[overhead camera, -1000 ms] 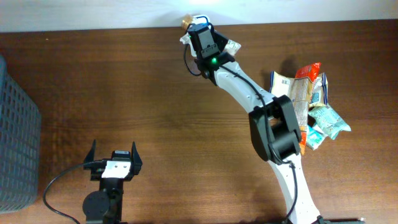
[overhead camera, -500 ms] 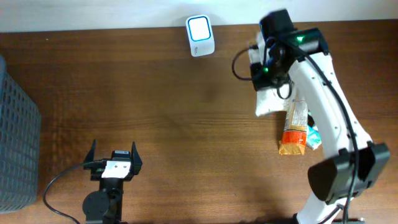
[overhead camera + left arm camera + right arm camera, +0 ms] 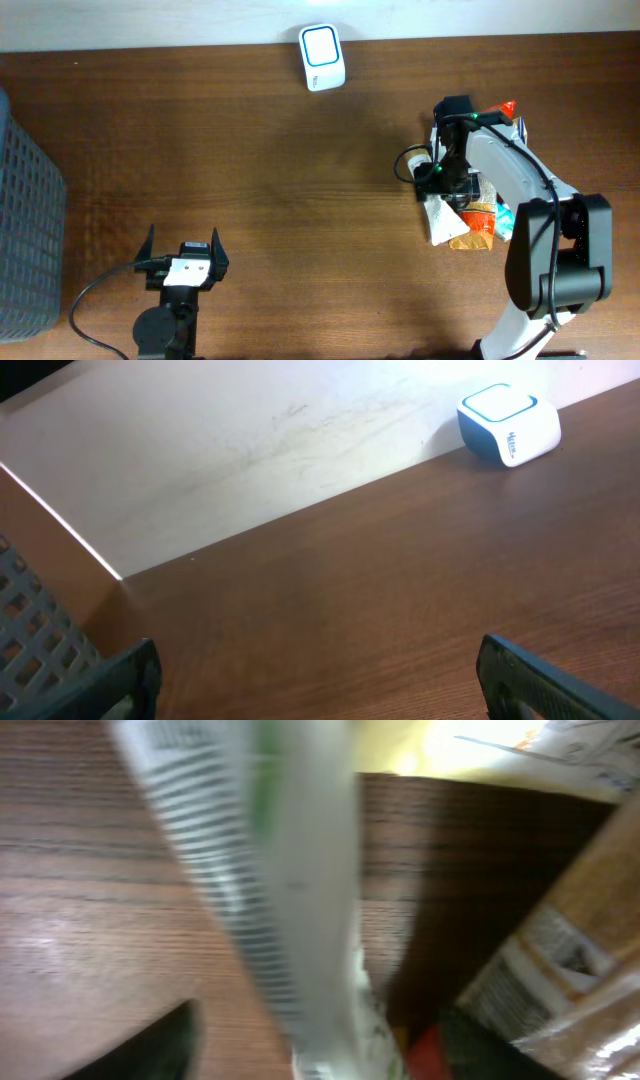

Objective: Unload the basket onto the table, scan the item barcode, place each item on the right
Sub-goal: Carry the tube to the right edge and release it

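Wooden table (image 3: 250, 170), scanner (image 3: 322, 57) near apparent wall (image 3: 250, 450)

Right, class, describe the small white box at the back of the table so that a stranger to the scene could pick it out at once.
Find the brown wooden table and follow its far edge, against the pale wall. Near the middle sits the white box, alone. Unlike the crumpled snack packets at the right, it is a smooth rounded block with a blue-rimmed top.

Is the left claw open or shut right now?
Open: the left claw shows two black fingers far apart in its wrist view, only bare brown wooden table between them.
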`<action>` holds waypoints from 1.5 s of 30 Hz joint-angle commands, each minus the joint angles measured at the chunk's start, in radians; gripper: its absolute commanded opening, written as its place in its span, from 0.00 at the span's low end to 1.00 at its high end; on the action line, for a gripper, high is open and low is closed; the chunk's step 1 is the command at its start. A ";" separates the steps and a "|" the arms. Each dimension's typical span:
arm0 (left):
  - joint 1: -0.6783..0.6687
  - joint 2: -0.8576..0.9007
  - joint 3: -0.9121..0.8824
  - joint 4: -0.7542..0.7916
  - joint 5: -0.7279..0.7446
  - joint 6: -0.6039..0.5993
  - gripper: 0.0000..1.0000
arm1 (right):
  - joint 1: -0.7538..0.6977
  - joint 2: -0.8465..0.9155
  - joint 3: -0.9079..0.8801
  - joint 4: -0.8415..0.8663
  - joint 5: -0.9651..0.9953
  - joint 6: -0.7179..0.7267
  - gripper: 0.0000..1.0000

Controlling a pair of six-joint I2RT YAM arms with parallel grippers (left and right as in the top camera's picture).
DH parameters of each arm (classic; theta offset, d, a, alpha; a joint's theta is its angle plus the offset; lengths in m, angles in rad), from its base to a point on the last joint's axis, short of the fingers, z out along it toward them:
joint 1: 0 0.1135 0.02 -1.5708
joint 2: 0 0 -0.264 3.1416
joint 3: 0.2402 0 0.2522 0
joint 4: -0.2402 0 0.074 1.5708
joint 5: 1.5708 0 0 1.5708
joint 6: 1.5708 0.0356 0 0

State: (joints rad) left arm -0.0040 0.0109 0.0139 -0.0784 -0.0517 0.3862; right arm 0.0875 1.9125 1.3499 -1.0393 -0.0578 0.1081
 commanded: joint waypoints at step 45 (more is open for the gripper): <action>0.005 -0.005 -0.005 -0.001 0.004 0.012 0.99 | -0.029 -1.909 -1.335 1.101 0.201 -0.006 0.99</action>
State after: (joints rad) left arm -0.0040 0.0109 0.0139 -0.0784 -0.0517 0.3866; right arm 0.0639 0.0292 0.0605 0.0563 0.0910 0.1020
